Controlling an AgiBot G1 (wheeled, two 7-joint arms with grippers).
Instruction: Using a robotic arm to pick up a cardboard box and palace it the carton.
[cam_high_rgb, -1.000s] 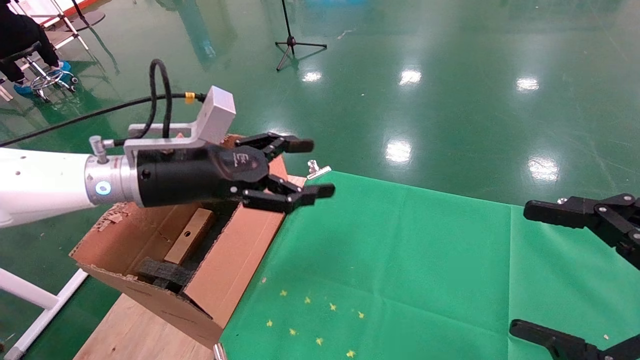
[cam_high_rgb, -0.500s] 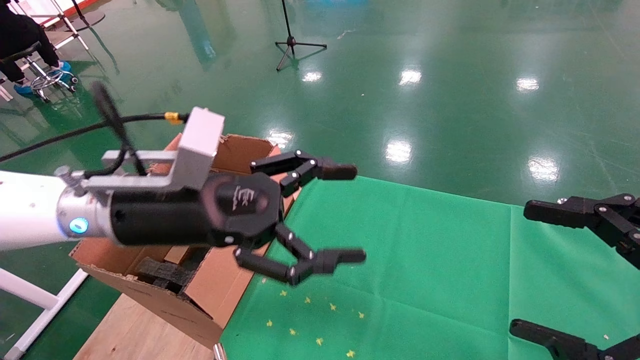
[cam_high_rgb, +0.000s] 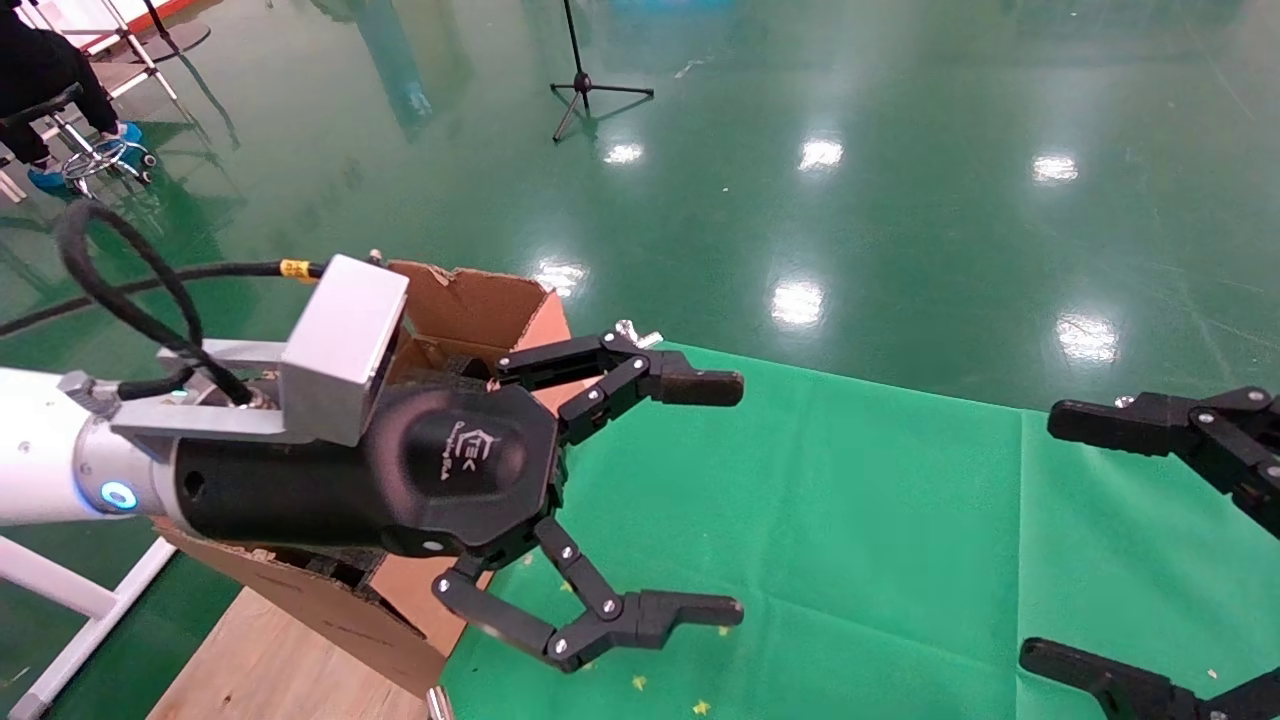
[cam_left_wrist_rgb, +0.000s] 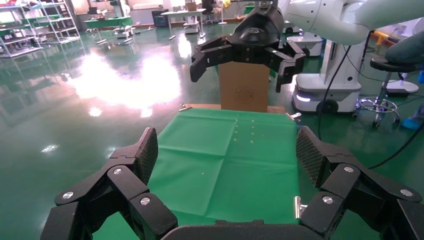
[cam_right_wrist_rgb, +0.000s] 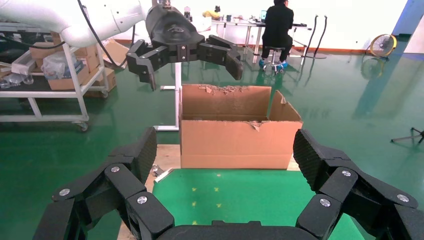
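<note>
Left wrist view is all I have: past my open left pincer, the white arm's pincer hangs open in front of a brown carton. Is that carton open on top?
Observer: Yes. Seen past the open right pincer, the carton is open on top, with torn-edged flaps standing up.
Operator: Can you see the small box inside it?
Observer: No. In the head view the robotic arm covers the carton's opening, and the cardboard box shows in no view.

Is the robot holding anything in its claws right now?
No. The left claw is open and empty beside the carton; the right claw is open and empty too.
</note>
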